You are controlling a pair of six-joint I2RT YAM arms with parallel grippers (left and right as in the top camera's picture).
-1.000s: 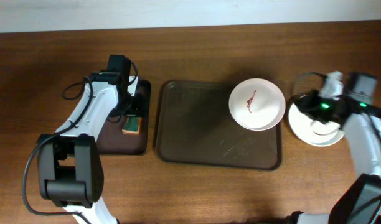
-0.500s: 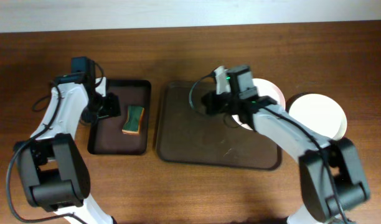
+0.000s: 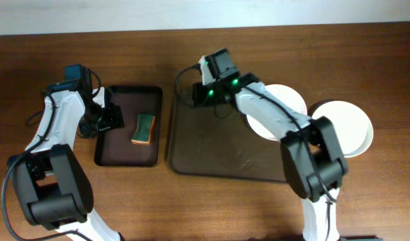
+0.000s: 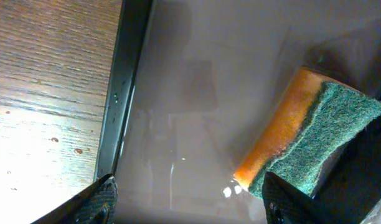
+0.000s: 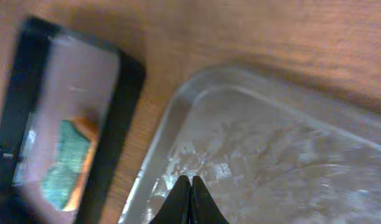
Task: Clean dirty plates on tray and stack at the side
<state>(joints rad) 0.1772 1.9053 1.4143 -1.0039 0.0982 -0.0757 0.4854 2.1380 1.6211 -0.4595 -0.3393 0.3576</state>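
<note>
The dark brown tray (image 3: pixel 218 144) lies mid-table. One white plate (image 3: pixel 290 100) sits in its far right corner, partly hidden by my right arm; its smear is not visible. A clean white plate (image 3: pixel 346 127) lies on the bare tabletop right of the tray, with a second rim showing under it. My right gripper (image 3: pixel 197 95) is shut and empty over the tray's far left corner; in the right wrist view the shut fingers (image 5: pixel 190 190) hang above the tray floor (image 5: pixel 284 162). My left gripper (image 3: pixel 104 119) is open and empty over the small black tray's left side.
The small black tray (image 3: pixel 118 154) holds a green-and-yellow sponge (image 3: pixel 145 128). In the left wrist view the sponge (image 4: pixel 309 140) lies to the right between my open fingers (image 4: pixel 190 199), beside the tray's rim (image 4: pixel 125 93). It also shows in the right wrist view (image 5: pixel 69 162).
My right arm has swung left from the plates on the tabletop, across the tray to its far left corner. My left gripper has moved left, away from the sponge.
</note>
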